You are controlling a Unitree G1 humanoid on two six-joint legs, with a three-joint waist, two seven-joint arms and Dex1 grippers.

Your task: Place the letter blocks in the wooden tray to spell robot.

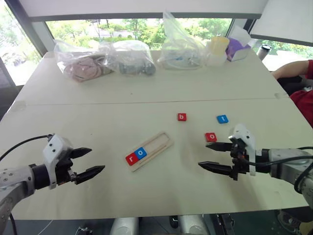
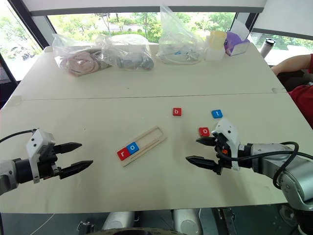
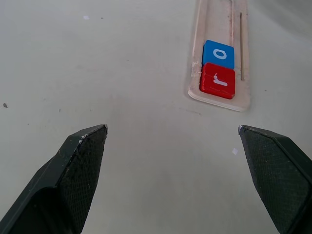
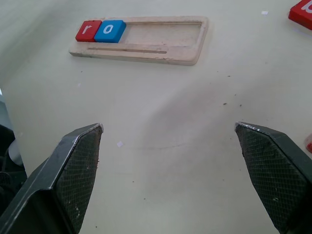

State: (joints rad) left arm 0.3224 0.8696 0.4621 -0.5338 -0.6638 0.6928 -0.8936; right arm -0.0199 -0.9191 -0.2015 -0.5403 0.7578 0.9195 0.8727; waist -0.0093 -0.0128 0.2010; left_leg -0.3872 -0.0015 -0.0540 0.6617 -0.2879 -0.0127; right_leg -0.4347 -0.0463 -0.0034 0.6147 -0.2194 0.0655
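The wooden tray (image 1: pixel 159 143) lies slantwise at mid-table, and the end nearest me holds a red r block (image 1: pixel 131 158) with a blue o block (image 1: pixel 141 152) beside it. The rest of the tray is bare. Loose on the table beyond it are a red b block (image 1: pixel 182 117), a blue t block (image 1: pixel 222 119) and a red o block (image 1: pixel 211 137). My left gripper (image 1: pixel 97 159) hovers open to the left of the tray, holding nothing. My right gripper (image 1: pixel 203 154) is open and empty just this side of the red o block. The left wrist view shows the r block (image 3: pixel 217 81) and the o block (image 3: pixel 218 53).
Three clear plastic bags (image 1: pixel 129 58) of items line the table's far edge, with a cup (image 1: pixel 217 48) and a purple box (image 1: pixel 238 49) at the far right. A person's arm in a red sleeve (image 1: pixel 296 69) rests at the right edge.
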